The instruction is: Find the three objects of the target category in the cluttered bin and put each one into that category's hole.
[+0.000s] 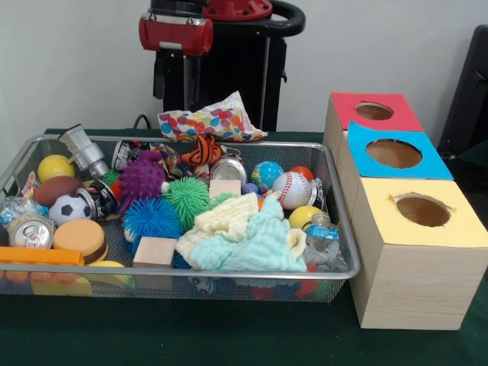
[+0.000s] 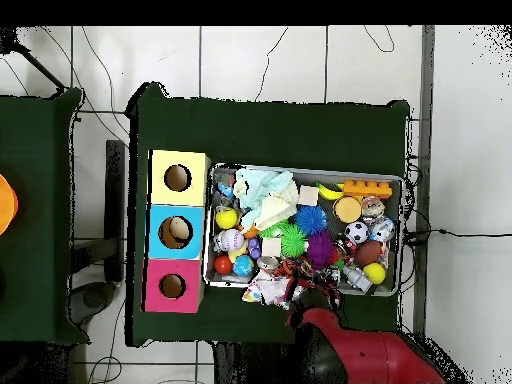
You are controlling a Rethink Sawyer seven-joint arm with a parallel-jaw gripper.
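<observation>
Clearly, the wire bin on the green worktop was packed: a baseball, a globe ball, a soccer ball, spiky balls in purple, green and blue, cans, wooden blocks and pale cloths heaped toward the bin's end nearest the boxes. Just beside that end stood three boxes with round holes, topped yellow, blue and red. The red arm hung beyond the bin's far rim, its gripper open.
</observation>
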